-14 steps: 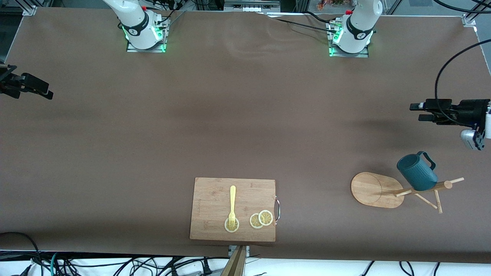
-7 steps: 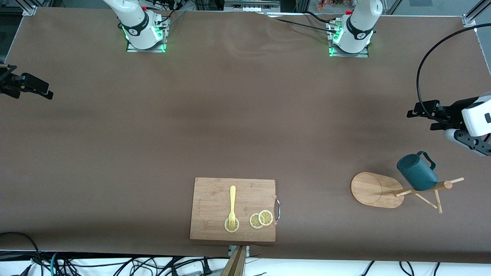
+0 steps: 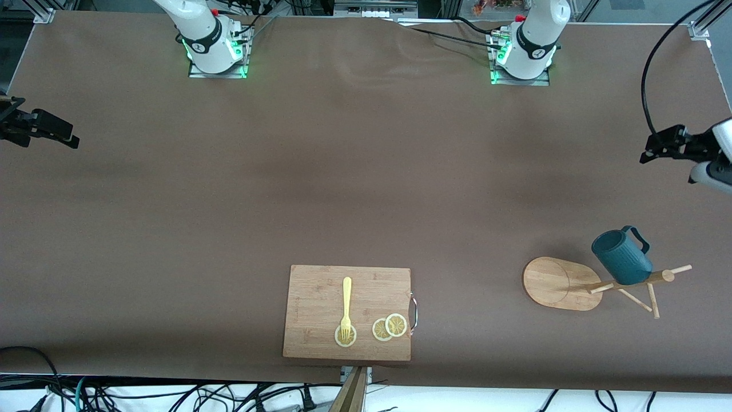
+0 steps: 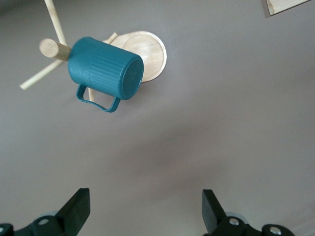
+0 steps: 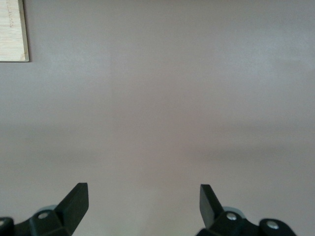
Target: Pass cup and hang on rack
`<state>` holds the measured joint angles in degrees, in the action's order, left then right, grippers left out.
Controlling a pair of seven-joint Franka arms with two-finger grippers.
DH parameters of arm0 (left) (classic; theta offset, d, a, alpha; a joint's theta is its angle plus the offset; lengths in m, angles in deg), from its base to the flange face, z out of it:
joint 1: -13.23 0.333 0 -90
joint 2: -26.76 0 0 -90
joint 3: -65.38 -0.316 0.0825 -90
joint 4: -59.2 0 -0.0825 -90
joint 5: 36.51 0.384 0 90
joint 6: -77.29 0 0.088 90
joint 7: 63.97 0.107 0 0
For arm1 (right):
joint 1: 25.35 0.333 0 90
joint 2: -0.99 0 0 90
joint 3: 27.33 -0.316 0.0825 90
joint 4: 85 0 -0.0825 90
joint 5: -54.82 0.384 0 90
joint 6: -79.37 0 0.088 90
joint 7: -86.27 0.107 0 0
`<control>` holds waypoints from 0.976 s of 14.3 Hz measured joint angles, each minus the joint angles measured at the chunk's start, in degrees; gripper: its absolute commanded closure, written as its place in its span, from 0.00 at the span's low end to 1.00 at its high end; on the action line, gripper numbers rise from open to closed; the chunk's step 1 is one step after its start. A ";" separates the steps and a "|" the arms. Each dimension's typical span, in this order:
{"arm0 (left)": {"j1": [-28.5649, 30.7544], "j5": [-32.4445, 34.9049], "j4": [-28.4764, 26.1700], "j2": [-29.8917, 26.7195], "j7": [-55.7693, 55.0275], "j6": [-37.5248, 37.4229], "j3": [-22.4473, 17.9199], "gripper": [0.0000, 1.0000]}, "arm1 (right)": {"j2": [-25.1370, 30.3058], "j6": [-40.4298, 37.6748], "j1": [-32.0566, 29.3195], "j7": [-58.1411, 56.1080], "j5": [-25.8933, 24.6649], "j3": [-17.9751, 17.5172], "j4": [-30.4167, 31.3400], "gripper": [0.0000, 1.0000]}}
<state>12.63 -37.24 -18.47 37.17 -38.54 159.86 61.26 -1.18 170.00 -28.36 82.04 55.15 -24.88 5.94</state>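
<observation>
Nearest the front camera lies the cutting board point(image 3: 347, 312) with a fork point(image 3: 346, 307) and lemon slices point(image 3: 389, 327). Toward the left arm's end of the table we see the cup point(image 3: 621, 257) hanging on the rack point(image 3: 595, 283), apparently with its mouth over a peg, though the peg is hidden. Farther off, the left gripper point(image 3: 661, 144) hangs over bare table, fingers spread and empty; the right gripper point(image 3: 46, 130) waits at its own end, likewise spread. We judge the cup could slip if the rack were jolted.
</observation>
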 measured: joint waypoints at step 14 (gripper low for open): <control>-3.27 -3.09 -7.06 -8.48 -26.38 -3.00 0.38 0.00 | 0.00 0.05 0.00 0.00 0.00 0.00 0.00 0.00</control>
<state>9.36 -40.33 -25.54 28.69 -64.92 156.86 61.64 -1.18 170.05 -28.36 82.04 55.15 -24.88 5.94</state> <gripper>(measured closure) 0.000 0.000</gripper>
